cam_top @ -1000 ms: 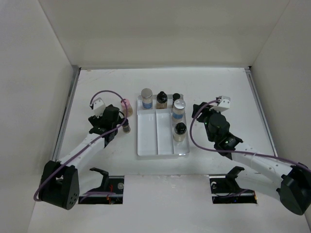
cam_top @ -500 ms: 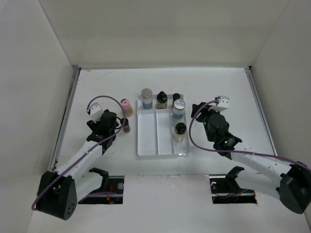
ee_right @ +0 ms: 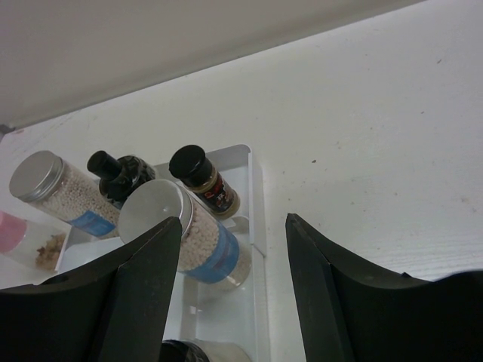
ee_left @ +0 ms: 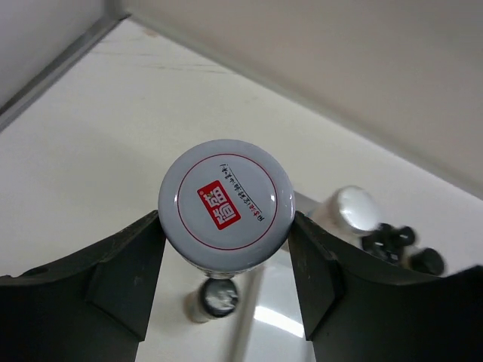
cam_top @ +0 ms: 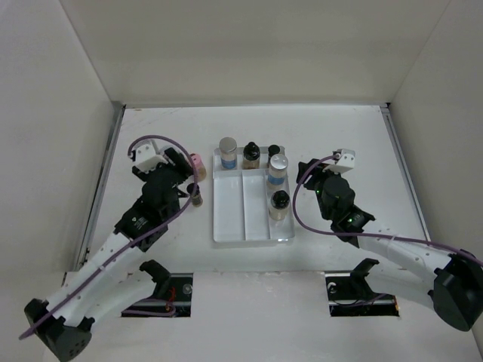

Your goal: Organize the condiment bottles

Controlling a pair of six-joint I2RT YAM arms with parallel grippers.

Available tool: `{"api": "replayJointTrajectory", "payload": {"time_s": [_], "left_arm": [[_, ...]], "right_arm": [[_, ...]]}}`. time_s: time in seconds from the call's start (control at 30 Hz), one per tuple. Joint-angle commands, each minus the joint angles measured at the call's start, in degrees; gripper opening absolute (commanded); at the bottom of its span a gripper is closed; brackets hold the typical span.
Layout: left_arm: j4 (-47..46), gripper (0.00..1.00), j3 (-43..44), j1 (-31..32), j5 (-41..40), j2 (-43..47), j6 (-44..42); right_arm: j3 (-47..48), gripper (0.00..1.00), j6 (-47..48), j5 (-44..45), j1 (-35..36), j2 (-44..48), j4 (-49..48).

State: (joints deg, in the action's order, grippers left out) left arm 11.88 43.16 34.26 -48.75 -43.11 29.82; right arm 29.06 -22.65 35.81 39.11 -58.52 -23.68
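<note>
My left gripper is shut on the pale-capped jar and holds it above the table, left of the tray. In the left wrist view its pale cap with a red mark fills the gap between my fingers. A small dark-capped bottle stands on the table below it and also shows in the left wrist view. My right gripper is open and empty just right of the tray. It sits beside a silver-capped, blue-labelled bottle.
The white divided tray holds a silver-capped bottle, two black-capped bottles along its back, a silver-capped one and a black-capped one in its right compartment. White walls enclose the table.
My left arm has risen and its wrist has swung back and left, lifting the pale-capped jar off the table. The small bottle stays put. The right arm has not moved.
</note>
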Motion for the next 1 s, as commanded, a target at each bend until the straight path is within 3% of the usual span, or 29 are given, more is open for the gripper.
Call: {"api": "replayJointTrajectory", "payload": {"time_s": [0.0, 0.1, 0.3, 0.47, 0.77, 0.97], "left_arm": [[-10.10, 0.27, 4.30, 8.82, -1.17, -6.17, -1.35], [-15.82, 0.27, 5.53, 13.49, 0.23, -13.29, -1.26], [-20.92, 0.27, 6.51, 15.35, 3.04, -24.63, -1.17], [-30.41, 0.28, 2.38, 13.60, 7.26, -30.97, -1.26], [-34.99, 0.28, 0.61, 10.43, 9.11, -38.88, -1.79], [-43.07, 0.30, -2.02, 9.20, 9.99, -42.49, -4.33]], "right_arm": [[0.12, 0.64, 0.24, 0.49, 0.22, 0.69, -3.13], [0.12, 0.64, -0.02, 0.49, 0.13, 0.60, -3.12], [0.03, 0.65, -0.11, 0.49, 0.04, 0.86, -2.95], [-0.05, 0.65, -0.11, 0.49, 0.04, 1.22, -2.86], [0.12, 0.65, -0.11, -0.04, -0.14, 0.16, -3.13], [-0.23, 0.65, -0.20, -0.13, -0.40, 0.87, -3.13]]}}
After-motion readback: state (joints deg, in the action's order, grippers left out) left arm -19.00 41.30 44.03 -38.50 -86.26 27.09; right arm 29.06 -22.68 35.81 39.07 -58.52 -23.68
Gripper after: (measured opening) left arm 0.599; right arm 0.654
